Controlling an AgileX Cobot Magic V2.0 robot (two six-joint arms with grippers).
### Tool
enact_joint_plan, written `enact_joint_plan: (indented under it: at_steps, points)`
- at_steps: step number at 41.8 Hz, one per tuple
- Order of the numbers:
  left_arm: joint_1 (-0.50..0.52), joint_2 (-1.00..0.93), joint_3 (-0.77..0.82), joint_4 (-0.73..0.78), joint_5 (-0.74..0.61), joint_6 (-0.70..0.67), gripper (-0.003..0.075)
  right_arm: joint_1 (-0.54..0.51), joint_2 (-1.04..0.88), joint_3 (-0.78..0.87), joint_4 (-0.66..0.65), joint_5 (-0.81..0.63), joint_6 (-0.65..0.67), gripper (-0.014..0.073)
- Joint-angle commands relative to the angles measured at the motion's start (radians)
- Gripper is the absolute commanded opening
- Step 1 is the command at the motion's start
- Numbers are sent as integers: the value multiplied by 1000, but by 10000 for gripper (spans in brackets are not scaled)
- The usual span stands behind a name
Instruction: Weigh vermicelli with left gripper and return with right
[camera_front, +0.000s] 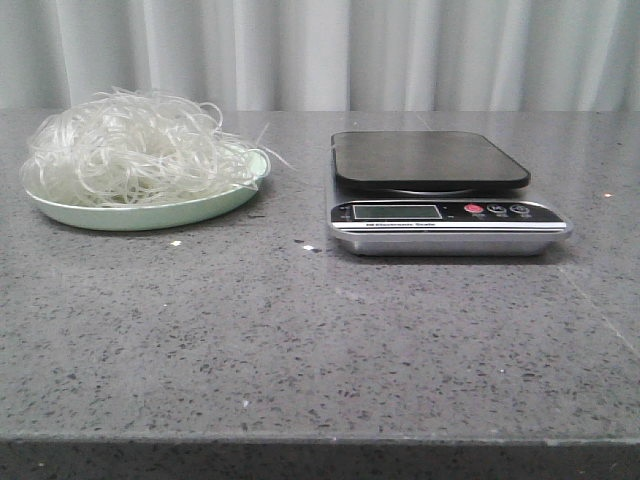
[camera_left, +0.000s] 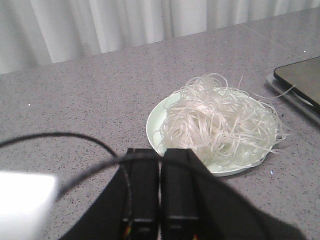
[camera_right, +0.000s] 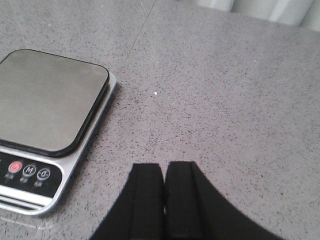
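The vermicelli (camera_front: 128, 148), a fluffy whitish tangle, lies on a pale green plate (camera_front: 150, 214) at the far left of the grey table. It also shows in the left wrist view (camera_left: 220, 122) on the plate (camera_left: 156, 122). A silver kitchen scale (camera_front: 440, 185) with an empty black platform stands to the right of the plate; it also shows in the right wrist view (camera_right: 47, 102). My left gripper (camera_left: 160, 156) is shut and empty, just short of the plate's rim. My right gripper (camera_right: 164, 167) is shut and empty over bare table beside the scale. Neither gripper shows in the front view.
Small white crumbs (camera_front: 176, 243) lie on the table in front of the plate and scale. A pale curtain (camera_front: 320, 50) hangs behind the table. The table's front edge (camera_front: 320, 438) runs along the bottom. A black cable (camera_left: 60, 136) crosses the left wrist view.
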Motion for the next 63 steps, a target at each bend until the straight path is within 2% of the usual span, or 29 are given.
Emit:
enact_joint_plan:
  at_steps: [1,11,17,63]
  points:
    - [3,3,-27,0,-86,-12,136,-5,-117,72,-5,-148,-9,151]
    - [3,3,-27,0,-91,-12,136,-5,-347,225,-5,-188,-9,151]
    - [3,3,-27,0,-91,-12,136,-5,-407,252,-5,-188,-9,151]
    - [8,3,-18,-2,-94,-12,136,-5,-406,253,-5,-185,-9,151]
